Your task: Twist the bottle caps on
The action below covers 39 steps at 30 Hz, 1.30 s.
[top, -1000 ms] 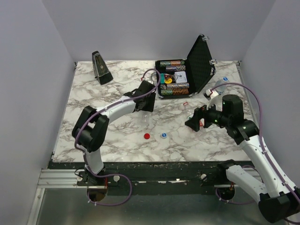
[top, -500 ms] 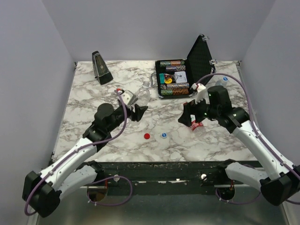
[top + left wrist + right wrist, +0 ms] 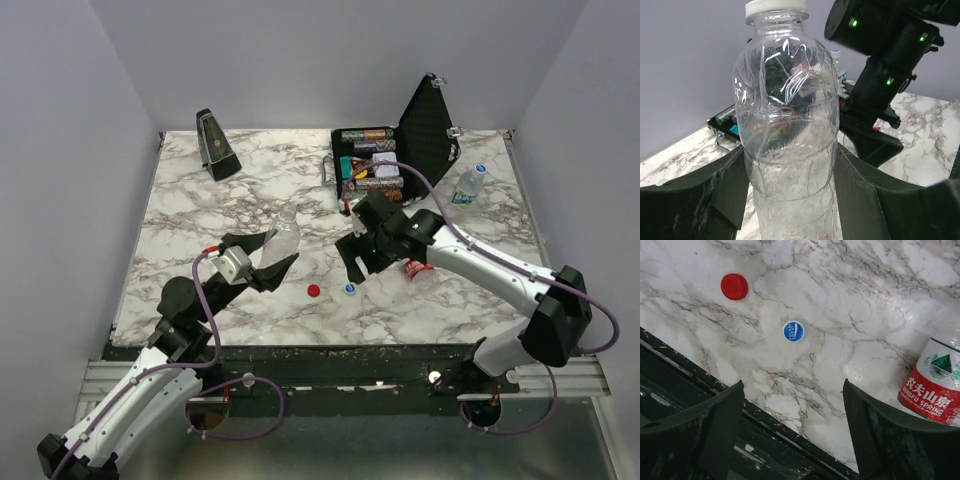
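My left gripper (image 3: pixel 272 258) (image 3: pixel 790 167) is shut on the lower body of a clear plastic bottle (image 3: pixel 284 232) (image 3: pixel 789 110), which stands upright with a white ring at its neck (image 3: pixel 776 7). My right gripper (image 3: pixel 353 265) (image 3: pixel 792 386) hangs open over the table top with nothing between its fingers. Just beyond its fingertips lies a blue bottle cap with a white rim (image 3: pixel 349 289) (image 3: pixel 794 331). A red bottle cap (image 3: pixel 313 290) (image 3: pixel 734 286) lies to that cap's left. A red-labelled bottle (image 3: pixel 418 270) (image 3: pixel 936 385) lies on its side to the right of the gripper.
An open black case (image 3: pixel 420 130) of poker chips stands at the back, with a black metronome (image 3: pixel 216 145) at the back left. A small bottle with a blue cap (image 3: pixel 467 184) stands at the back right. The table's dark front rail (image 3: pixel 700 390) runs nearer to me than my right gripper.
The left arm has drawn the bottle back toward the near left, upright in its grip. The right arm has swung left to above the loose caps, its jaws a little narrower.
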Tool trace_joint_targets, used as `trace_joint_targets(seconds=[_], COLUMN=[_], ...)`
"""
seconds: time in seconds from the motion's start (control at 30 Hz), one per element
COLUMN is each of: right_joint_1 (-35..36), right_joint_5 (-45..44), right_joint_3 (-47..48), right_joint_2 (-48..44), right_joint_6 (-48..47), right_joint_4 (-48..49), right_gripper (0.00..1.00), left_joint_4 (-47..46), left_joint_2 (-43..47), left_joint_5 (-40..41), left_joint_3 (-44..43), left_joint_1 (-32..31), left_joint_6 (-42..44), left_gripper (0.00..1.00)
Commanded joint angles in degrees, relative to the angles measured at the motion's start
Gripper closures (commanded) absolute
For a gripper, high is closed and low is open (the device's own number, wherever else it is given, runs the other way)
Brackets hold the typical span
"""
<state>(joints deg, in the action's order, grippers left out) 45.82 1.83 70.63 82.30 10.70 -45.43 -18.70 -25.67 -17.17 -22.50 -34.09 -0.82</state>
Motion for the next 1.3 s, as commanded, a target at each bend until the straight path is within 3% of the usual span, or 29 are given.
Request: trace_joint_targets(seconds=[0.0, 0.37, 0.83, 1.13, 1.27], right_joint_1=[2.86, 6.73, 7.00, 6.83, 7.00], right_joint_5=[-6.22, -7.98, -7.98, -9.74, -9.74], right_joint_3=[2.23, 2.76, 5.83, 6.10, 5.92], right_joint_2=[5.22, 16.30, 24.39, 26.77, 27.30], right_joint_6=[4.15, 8.99, 8.28, 8.64, 8.55], right_joint_4=[-4.41, 0.16, 2.89, 1.92, 2.19], right_gripper=[0.16, 0.28, 0.43, 0.43, 0.44], left_joint_4=[0.94, -4.24, -3.45, -5.29, -11.35], left_joint_2=[3.52, 6.24, 7.13, 5.81, 5.54], left_joint_5=[0.99, -0.67, 1.17, 4.07, 3.46], left_joint_3=[1.05, 3.34, 3.25, 3.87, 7.02], left_joint_1=[0.34, 0.34, 0.34, 0.34, 0.34], left_joint_6=[2.32, -1.46, -1.11, -2.78, -2.25], left_gripper=[0.64, 0.67, 0.66, 0.65, 0.63])
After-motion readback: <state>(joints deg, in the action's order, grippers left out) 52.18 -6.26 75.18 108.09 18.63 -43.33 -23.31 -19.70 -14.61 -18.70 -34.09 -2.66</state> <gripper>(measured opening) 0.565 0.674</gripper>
